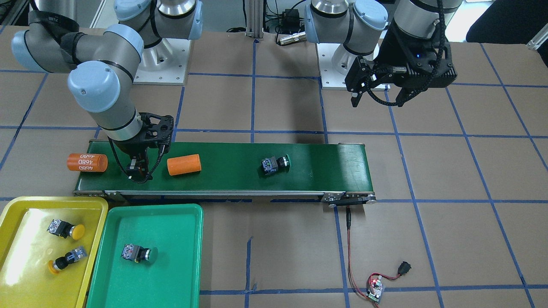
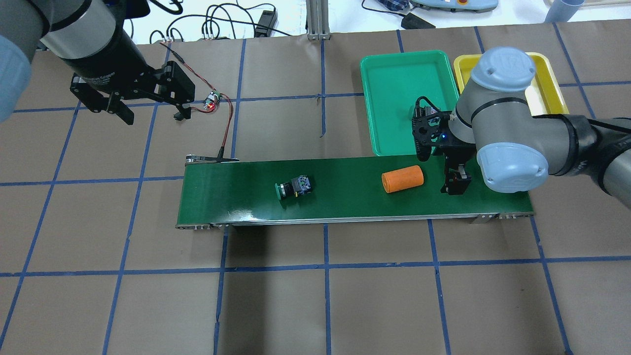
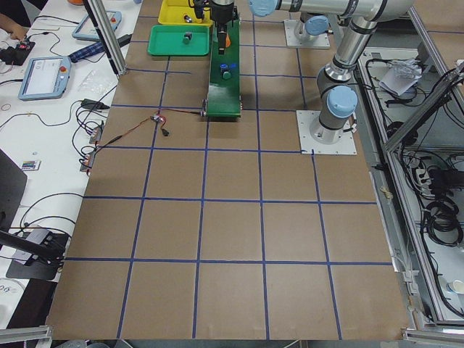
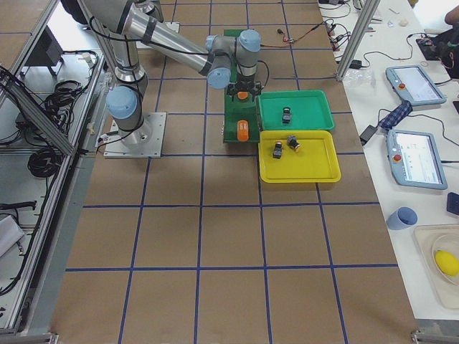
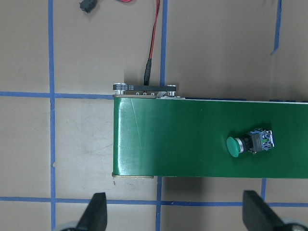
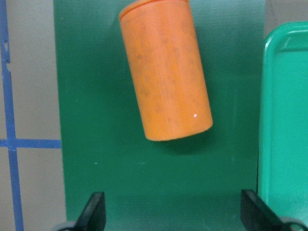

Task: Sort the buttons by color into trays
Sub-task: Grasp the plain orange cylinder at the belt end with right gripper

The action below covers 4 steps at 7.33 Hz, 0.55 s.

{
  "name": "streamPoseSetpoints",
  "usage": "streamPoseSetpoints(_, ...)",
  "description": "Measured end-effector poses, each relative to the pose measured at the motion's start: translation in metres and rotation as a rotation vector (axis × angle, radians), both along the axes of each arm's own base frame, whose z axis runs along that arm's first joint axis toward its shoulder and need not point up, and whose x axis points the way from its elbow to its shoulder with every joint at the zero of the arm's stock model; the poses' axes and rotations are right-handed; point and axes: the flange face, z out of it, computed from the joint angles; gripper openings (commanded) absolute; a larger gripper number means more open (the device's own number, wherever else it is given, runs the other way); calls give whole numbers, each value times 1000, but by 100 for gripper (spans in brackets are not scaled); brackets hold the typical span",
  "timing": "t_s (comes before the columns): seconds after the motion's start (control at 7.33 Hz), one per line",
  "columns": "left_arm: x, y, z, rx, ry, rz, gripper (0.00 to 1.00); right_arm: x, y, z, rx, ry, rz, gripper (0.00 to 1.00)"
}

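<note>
long dark-green conveyor belt (image 1: 222, 171) across mid-table. yellow tray (image 1: 96, 231) and green tray (image 1: 171, 273) side by side just off the belt's end. right gripper (image 1: 139, 171) low over that belt end, fingers spread, empty, beside orange cylinder (image 1: 184, 164) on the belt. left gripper (image 2: 155, 118) raised off the belt's opposite end, spread, empty. one green button (image 1: 275, 164) on its side mid-belt, another (image 1: 138, 253) in green tray, two yellow buttons (image 1: 64, 229) (image 1: 67, 259) in yellow tray.

Brown table (image 2: 162, 310), blue tape grid (image 2: 326, 266)
</note>
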Motion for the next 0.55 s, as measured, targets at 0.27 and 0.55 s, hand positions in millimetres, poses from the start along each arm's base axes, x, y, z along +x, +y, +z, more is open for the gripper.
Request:
streamPoseSetpoints(0.27,0,0,0,-1,1,0,100,4,1,0,-1,0,7,100)
streamPoseSetpoints(0.55,1,-1,-1,1,1,1,100,14,2,0,-3,0,22,100)
